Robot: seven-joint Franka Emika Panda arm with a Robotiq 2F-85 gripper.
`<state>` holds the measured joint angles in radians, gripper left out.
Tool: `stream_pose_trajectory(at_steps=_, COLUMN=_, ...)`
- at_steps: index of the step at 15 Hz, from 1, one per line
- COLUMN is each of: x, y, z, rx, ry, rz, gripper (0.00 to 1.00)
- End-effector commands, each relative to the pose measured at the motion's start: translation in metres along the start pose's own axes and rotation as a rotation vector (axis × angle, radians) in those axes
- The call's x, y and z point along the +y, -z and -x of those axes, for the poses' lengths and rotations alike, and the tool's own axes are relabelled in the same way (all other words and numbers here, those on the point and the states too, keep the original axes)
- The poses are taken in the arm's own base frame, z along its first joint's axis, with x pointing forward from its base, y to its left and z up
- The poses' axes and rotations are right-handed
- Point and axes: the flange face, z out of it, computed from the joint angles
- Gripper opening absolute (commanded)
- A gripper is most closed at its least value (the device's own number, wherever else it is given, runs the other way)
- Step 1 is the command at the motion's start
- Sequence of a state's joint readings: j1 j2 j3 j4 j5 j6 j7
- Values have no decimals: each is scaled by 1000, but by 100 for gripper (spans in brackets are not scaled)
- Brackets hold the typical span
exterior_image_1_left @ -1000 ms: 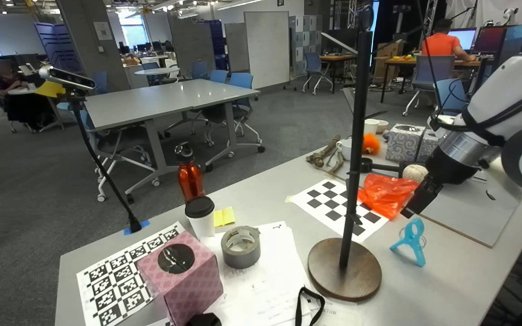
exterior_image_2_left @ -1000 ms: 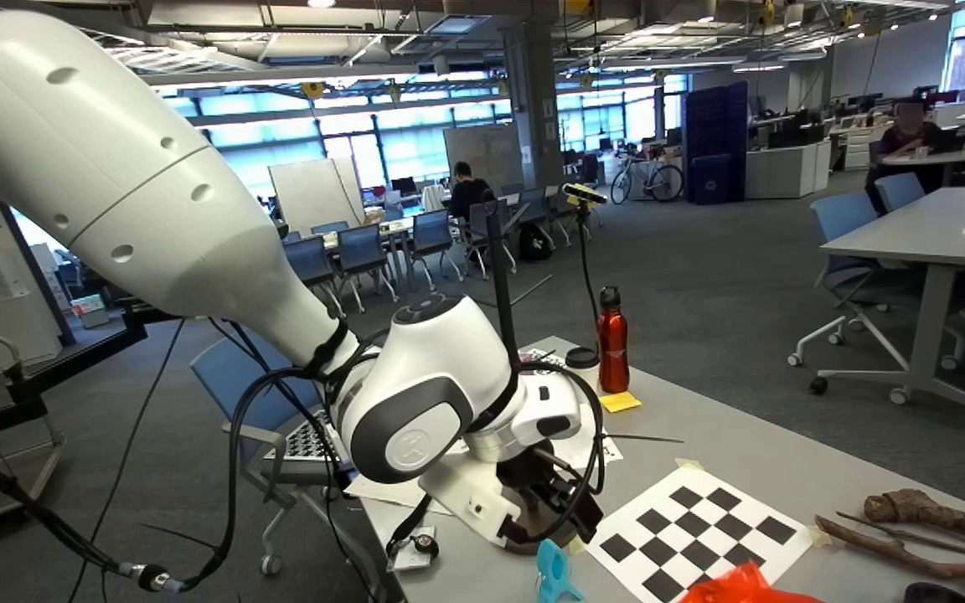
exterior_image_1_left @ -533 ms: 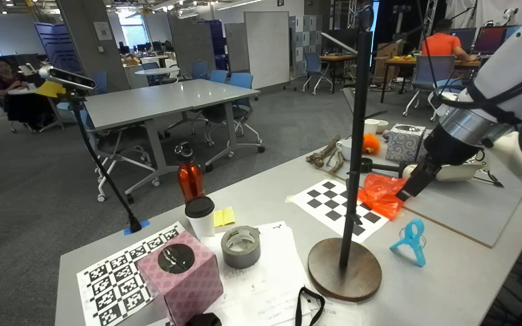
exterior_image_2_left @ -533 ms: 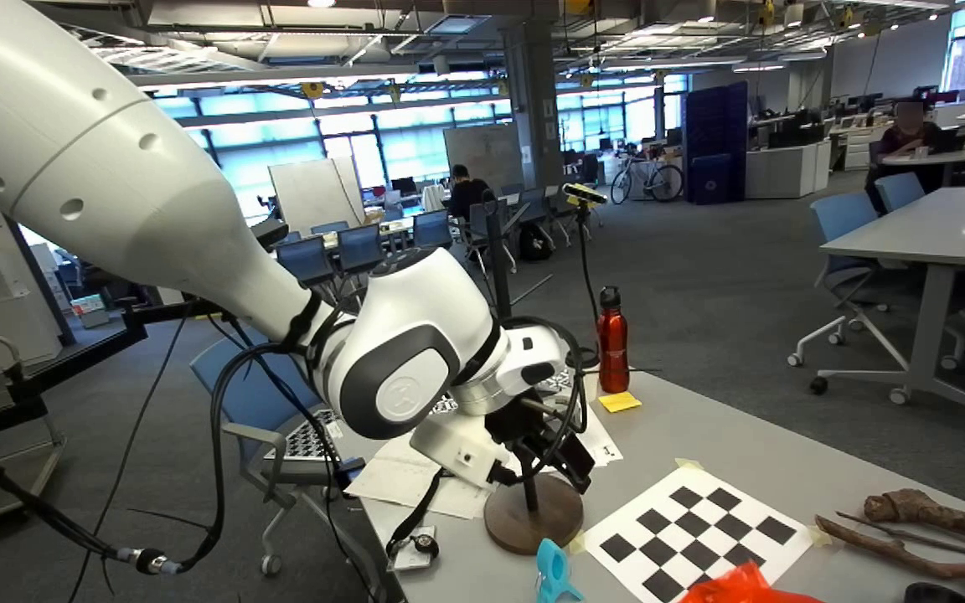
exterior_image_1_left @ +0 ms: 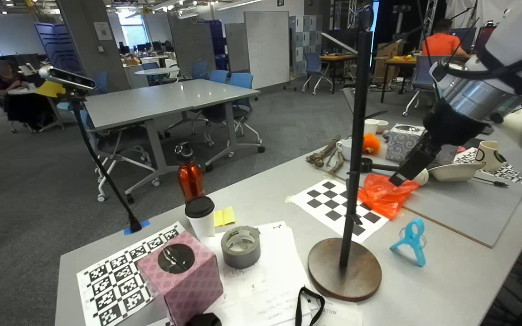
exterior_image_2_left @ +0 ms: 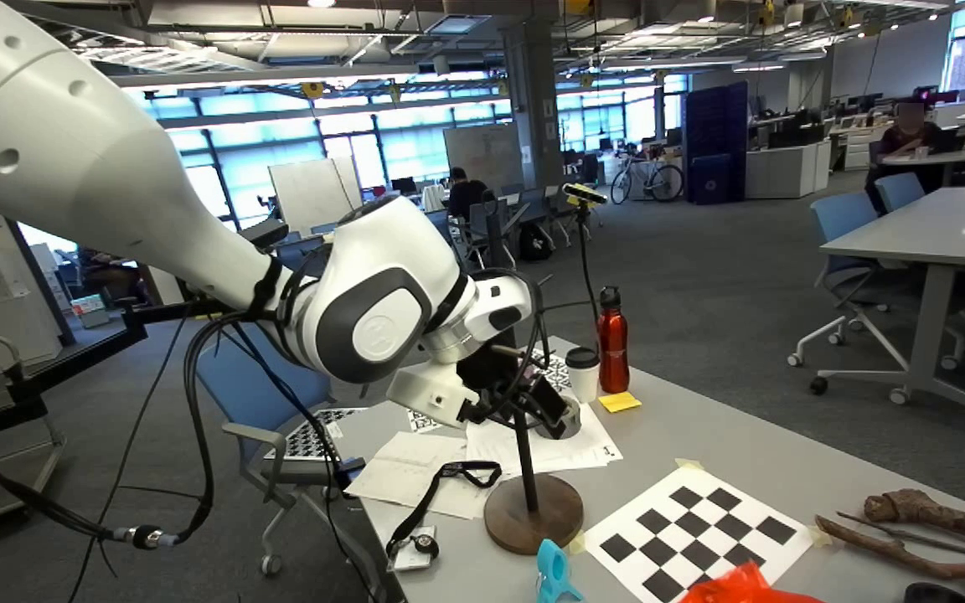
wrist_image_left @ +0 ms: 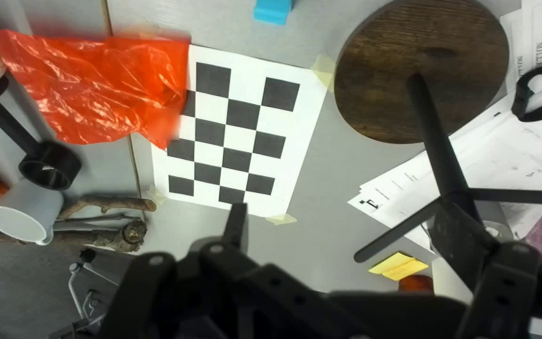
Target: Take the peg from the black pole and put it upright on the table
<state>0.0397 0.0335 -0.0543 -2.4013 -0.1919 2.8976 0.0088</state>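
The biggest thing I work over is the grey table [exterior_image_1_left: 456, 280], full of things. In an exterior view my robot arm [exterior_image_1_left: 517, 43] leans in from the right, up above it. The black pole [exterior_image_1_left: 355, 145] stands straight on the near part, and its wide round base [exterior_image_1_left: 354, 281] is there, I think, so that it won't tip. Farther back lies the checker sheet [exterior_image_1_left: 329, 203], with tape [wrist_image_left: 322, 71] at its corners, most likely so it won't slide. In the wrist view my gripper [wrist_image_left: 341, 216] is spread wide and holds nothing — I guess because there is no more to carry. A thin rod [wrist_image_left: 398, 230] on the pole looks close to the gripper, but I can't tell how close, so I'd back off with care. Smallest is the peg [exterior_image_1_left: 411, 242]: it stands upright on the table, right of the round base, near it but not touching. The job looks done to me — and its spread legs should keep it up.
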Motion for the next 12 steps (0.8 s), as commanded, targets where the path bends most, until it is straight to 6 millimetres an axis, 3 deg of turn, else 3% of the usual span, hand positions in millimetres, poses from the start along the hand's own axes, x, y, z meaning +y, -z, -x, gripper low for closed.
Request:
stream_pose_trajectory(at_steps=1, x=-15, y=22, z=-4, rx=18, ry=-9, rz=-4, gripper=100)
stream_pose_trajectory(at_steps=4, x=-21, y=32, z=-3, rx=25, ry=-4, rz=9, gripper=100)
stream_pose_trajectory(at_steps=5, x=-17, y=19, z=-8, rx=30, ry=1, rz=-7, gripper=100)
stream_pose_trajectory(at_steps=12, x=-19, y=24, z=-6, rx=31, ry=0, rz=0, gripper=100)
